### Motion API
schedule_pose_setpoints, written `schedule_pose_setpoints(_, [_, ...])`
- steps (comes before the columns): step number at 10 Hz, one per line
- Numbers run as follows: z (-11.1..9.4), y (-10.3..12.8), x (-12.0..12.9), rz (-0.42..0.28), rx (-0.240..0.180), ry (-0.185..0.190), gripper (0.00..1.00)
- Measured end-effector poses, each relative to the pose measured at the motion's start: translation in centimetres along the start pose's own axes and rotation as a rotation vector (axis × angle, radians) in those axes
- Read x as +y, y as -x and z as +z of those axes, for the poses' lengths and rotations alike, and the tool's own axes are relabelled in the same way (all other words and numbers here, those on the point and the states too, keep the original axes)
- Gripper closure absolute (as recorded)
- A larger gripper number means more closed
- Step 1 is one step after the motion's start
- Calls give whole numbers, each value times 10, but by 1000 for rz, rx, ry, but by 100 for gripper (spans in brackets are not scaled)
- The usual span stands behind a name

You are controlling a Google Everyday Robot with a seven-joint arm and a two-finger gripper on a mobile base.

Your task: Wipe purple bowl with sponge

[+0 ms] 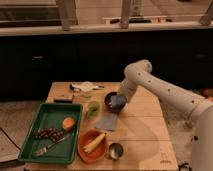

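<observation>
The purple bowl (109, 98) stands on the wooden table (145, 130) near its middle, dark and glossy. My gripper (119, 102) reaches down from the white arm (150, 82) to the bowl's right rim. It is shut on the sponge (118, 102), a small pale blue-grey block pressed at the bowl's right inner side. The gripper hides part of the bowl's rim.
A flat grey-blue cloth (107, 121) lies just in front of the bowl. An orange bowl (86, 150) with a banana and a metal cup (116, 150) stand near the front edge. A green tray (30, 142) with food is at left, a green cup (93, 107) beside it, and a brown block (63, 99) behind it.
</observation>
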State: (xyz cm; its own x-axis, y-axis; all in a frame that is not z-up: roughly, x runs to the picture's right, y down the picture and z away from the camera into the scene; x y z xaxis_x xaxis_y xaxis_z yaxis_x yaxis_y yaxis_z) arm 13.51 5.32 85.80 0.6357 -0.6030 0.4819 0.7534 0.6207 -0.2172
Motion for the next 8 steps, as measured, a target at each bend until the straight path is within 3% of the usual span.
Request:
schedule_pose_setpoints(2, [2, -16, 4, 39, 19, 2, 100])
schedule_pose_setpoints(5, [10, -28, -13, 65, 46, -23, 100])
schedule_pose_setpoints(8, [15, -16, -37, 34, 37, -49, 100])
